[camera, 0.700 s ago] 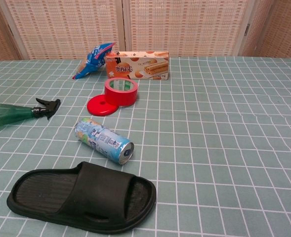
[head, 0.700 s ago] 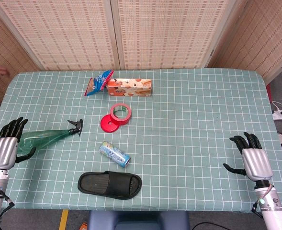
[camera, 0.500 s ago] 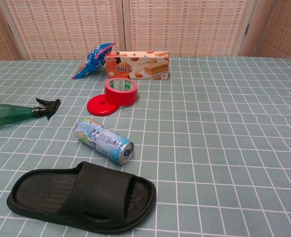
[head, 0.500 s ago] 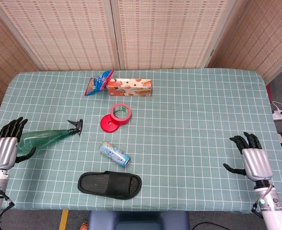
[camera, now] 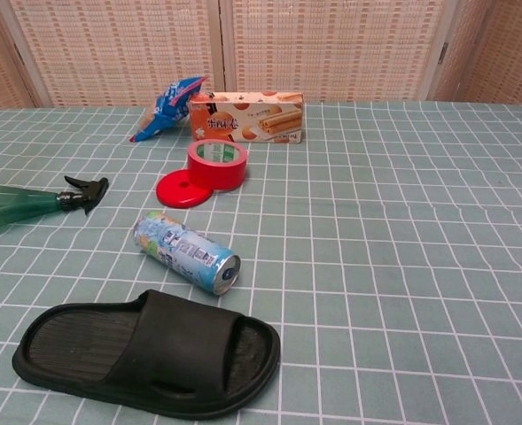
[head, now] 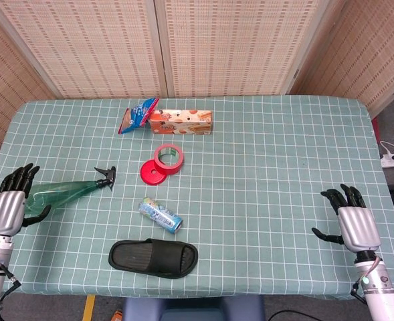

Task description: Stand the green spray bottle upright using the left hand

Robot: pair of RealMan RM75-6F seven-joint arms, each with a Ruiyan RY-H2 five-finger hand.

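Observation:
The green spray bottle [head: 66, 191] lies on its side at the table's left, black nozzle pointing right. Its body [camera: 12, 205] runs off the left edge of the chest view. My left hand [head: 8, 202] sits at the bottle's base end, fingers open in the air above it, holding nothing that I can see. My right hand [head: 352, 219] rests open near the right front corner, far from the bottle. Neither hand appears in the chest view.
A red tape roll [head: 169, 158] sits on a red lid [head: 152, 172] at the centre. A drink can [head: 160, 215] and a black slipper [head: 153, 257] lie toward the front. A biscuit box [head: 180, 122] and blue snack bag [head: 136, 115] are at the back.
A person's hand seen at the far left edge earlier is gone. The bottle and both of my hands have not moved.

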